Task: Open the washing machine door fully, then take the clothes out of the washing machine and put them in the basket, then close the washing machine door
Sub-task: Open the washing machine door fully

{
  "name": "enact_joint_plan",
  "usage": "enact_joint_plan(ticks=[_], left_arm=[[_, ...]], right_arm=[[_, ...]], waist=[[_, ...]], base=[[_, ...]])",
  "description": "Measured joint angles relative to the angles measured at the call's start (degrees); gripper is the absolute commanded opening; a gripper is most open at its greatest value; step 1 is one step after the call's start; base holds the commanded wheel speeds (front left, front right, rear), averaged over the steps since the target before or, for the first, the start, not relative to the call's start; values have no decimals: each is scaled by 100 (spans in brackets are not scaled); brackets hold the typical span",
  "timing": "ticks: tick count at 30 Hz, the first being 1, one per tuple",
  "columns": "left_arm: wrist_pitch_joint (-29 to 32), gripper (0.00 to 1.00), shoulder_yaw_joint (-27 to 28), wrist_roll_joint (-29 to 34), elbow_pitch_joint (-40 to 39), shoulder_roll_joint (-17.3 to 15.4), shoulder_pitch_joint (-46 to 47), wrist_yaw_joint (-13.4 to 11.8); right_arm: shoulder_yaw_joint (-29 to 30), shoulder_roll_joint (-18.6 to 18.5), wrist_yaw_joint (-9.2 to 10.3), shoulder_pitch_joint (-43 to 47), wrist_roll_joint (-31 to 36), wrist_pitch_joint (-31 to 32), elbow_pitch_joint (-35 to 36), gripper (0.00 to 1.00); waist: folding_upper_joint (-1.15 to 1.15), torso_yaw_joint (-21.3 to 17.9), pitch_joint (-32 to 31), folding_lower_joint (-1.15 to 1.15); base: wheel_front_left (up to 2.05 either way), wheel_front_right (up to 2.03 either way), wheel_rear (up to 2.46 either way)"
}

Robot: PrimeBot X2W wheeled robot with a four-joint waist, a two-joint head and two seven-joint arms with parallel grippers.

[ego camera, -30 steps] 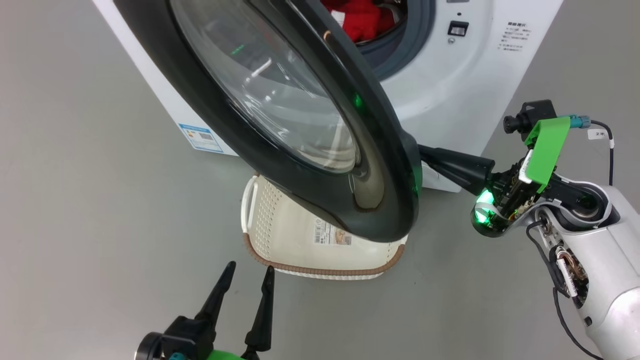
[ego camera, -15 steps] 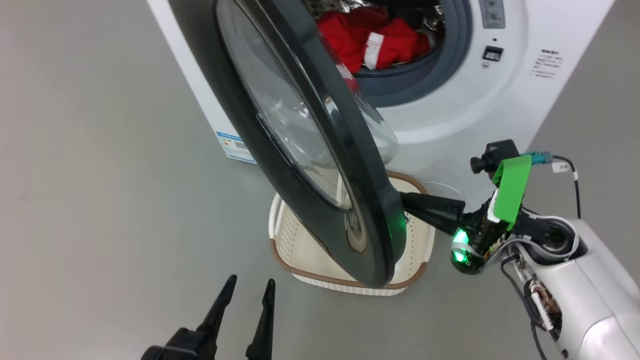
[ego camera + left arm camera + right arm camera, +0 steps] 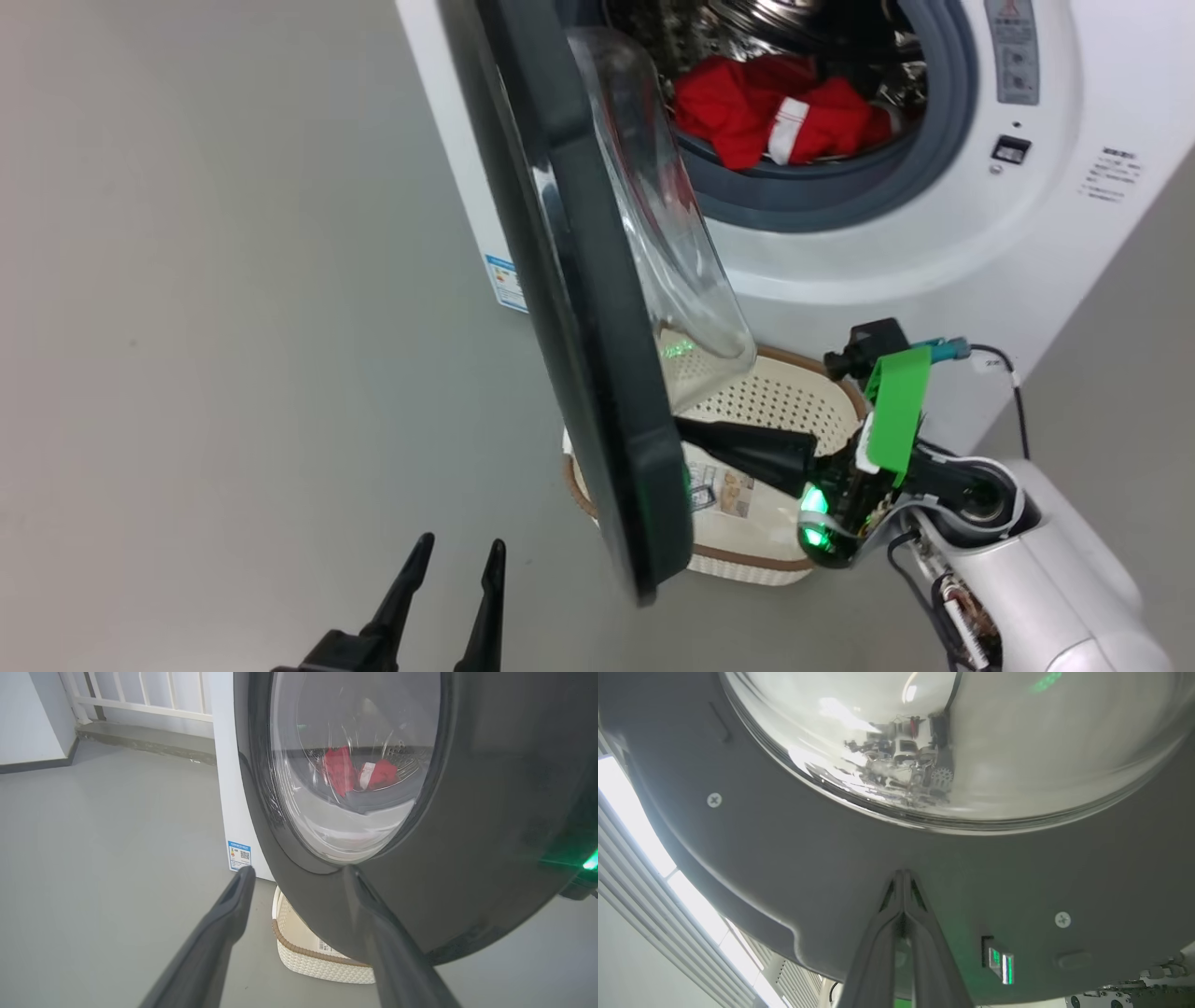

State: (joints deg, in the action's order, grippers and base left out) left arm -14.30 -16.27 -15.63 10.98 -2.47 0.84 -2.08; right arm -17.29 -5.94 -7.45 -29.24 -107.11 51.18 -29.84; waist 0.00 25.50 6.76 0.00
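— Since the washing machine door (image 3: 579, 327) stands only half-swung, which hand do we log as nearer?
— The right hand (image 3: 686, 429): clenched, empty, tips pressed on the door's inner rim straight ahead. We judge the next push must go leftward. The left hand (image 3: 459, 543), released, waits off the outer face. The clothes (image 3: 775, 117) lie in the drum (image 3: 747, 28), beyond the right hand; the basket (image 3: 794, 401) sits below it.

- I see my right hand (image 3: 903, 873) with fingers pressed together, tips against the washing machine door (image 3: 794, 858).
- Its glass bowl (image 3: 994, 742) bulges just above.
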Motion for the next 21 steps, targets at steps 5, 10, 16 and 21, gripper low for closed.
enact_joint_plan(ticks=[5,10,16,21], left_arm=[[0,100,55,25,-2,-1,-5,0],[0,100,138,43,-32,-2,-104,-11],[0,100,237,41,-146,-8,-122,-101],[0,100,271,34,-219,-8,-135,-151]], right_arm=[[-47,93,0,106,32,-1,33,0],[-167,101,0,138,32,-26,64,0],[-392,162,0,136,-1,-33,100,0],[-615,160,0,114,-186,-136,141,0]], waist=[[0,199,-93,0],[0,392,-164,0],[0,471,-164,0],[0,489,-141,0]], base=[[0,0,0],[0,0,0],[0,0,0],[0,0,0]])
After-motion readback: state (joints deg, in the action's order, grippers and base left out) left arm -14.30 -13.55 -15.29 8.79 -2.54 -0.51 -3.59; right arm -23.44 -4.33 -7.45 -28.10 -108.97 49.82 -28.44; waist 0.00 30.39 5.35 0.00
